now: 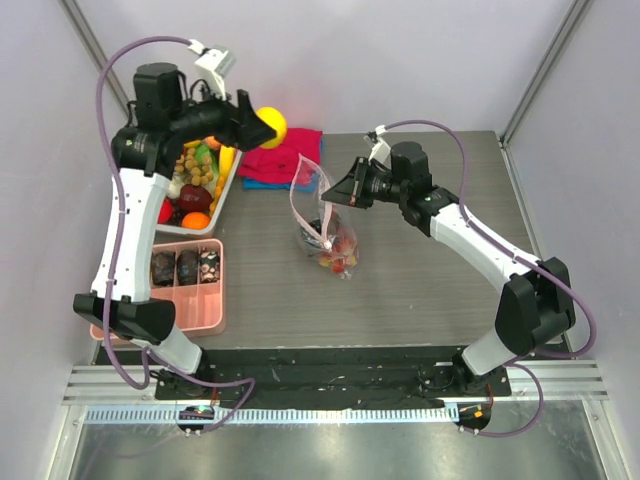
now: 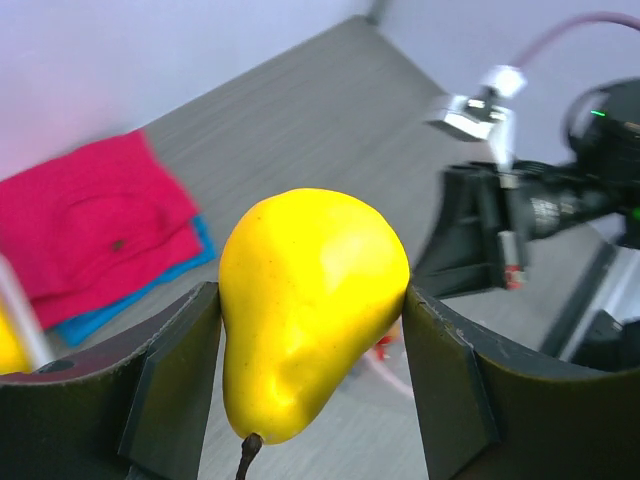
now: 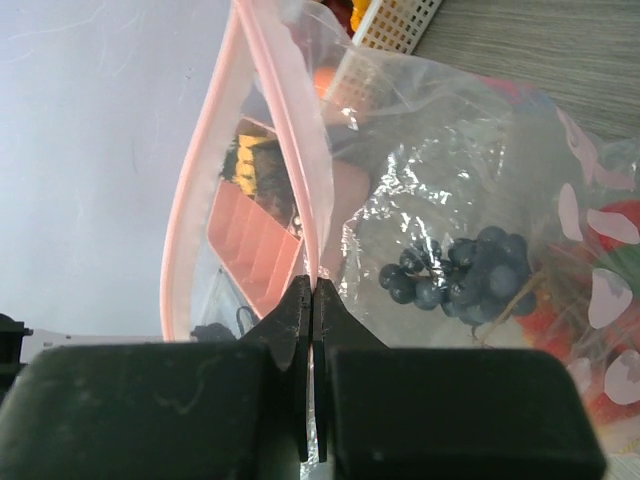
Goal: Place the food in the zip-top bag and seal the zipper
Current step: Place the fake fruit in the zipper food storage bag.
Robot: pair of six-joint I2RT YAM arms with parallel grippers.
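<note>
Upper left, top view: left tool (image 1: 262, 124) clamps yellow pear (image 1: 276, 126), rigid, glossy, I judge slip-prone | centre: right tool (image 1: 338, 188) pinches limp zip-top bag (image 1: 335, 245) at zipper (image 3: 285, 120), best hold.

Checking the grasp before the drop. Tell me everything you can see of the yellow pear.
The yellow pear is glossy and plastic-looking, with a dark stem at its narrower end, pointing down in the wrist view. The left gripper is shut on it, a finger each side, holding it aloft near the red cloth.
</note>
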